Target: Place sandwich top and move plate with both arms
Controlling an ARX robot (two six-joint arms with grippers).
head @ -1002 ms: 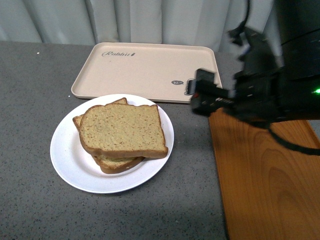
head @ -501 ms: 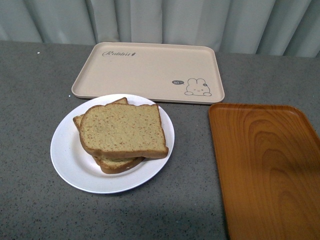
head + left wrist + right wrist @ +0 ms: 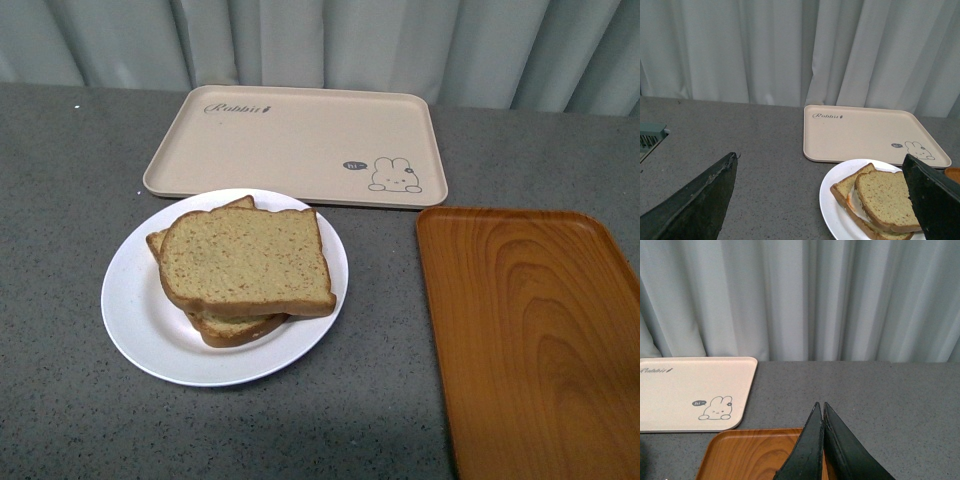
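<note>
Sandwich top (image 3: 245,260) lies on the lower slice, on the white plate (image 3: 130,315), near-left on the bench; placement judged complete. Left gripper (image 3: 820,157) is spread wide well above the table, likely for a rim grasp. Right gripper (image 3: 820,405) is pinched together and empty.

Surface: grey speckled tabletop (image 3: 60,400), flat, backed by a pale curtain.
Item 1: beige tray (image 3: 290,140) with rabbit print, lying flat at the far centre.
Item 2: white plate (image 3: 130,330), round, in front of the beige tray; far rim just beside the tray's near edge, contact not determinable.
Item 3: orange tray (image 3: 530,340), wood-grain, right of the plate and apart from it; far edge near the beige tray's corner.
</note>
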